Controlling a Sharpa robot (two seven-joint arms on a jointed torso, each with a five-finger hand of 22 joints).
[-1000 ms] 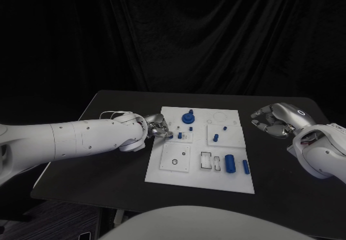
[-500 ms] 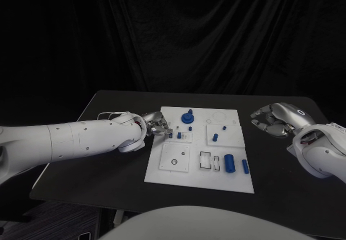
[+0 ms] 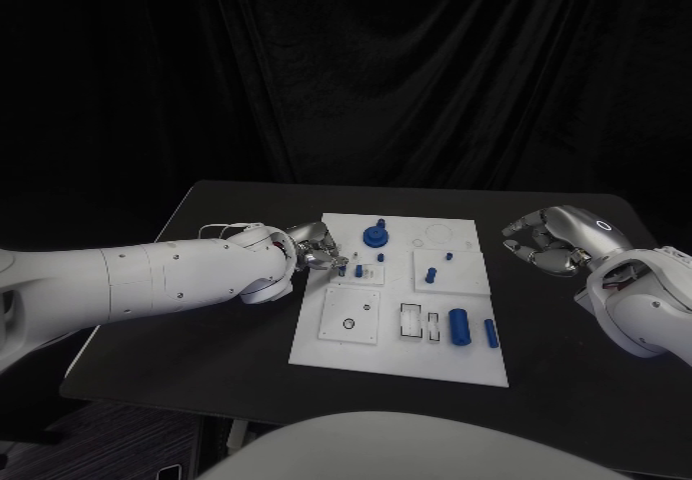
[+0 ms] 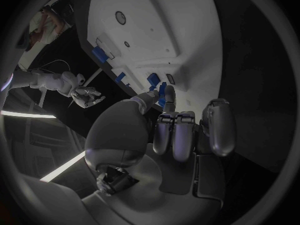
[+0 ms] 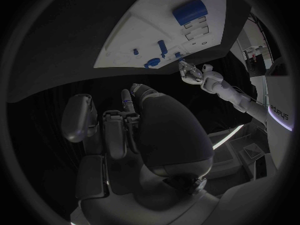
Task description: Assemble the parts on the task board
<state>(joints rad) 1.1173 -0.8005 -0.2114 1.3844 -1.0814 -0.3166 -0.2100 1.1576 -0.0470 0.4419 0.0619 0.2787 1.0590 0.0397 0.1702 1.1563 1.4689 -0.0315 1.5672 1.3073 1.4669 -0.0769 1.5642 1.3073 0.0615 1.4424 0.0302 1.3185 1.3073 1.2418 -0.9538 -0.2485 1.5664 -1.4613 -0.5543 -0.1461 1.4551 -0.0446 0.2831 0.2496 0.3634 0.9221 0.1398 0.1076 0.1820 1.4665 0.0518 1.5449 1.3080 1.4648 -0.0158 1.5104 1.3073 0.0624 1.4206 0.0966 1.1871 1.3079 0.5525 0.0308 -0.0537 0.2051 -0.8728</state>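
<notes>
Looking down from the head, you see the task board (image 3: 400,290) half done: a blue knob (image 3: 375,236) stands seated, while a cylinder (image 3: 460,326) lies loose. In the left wrist view, your left hand (image 4: 178,130) pinches a small blue peg (image 4: 162,94) at the board. In the right wrist view, your right hand (image 5: 134,130) is curled, empty, off the board.

Left hand (image 3: 315,250) reaches forward with fingers pinched; right hand (image 3: 545,240) hangs curled.

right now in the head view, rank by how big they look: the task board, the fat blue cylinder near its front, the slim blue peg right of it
1. task board
2. fat blue cylinder
3. slim blue peg, clearly thinner than the cylinder and a little shorter
</notes>
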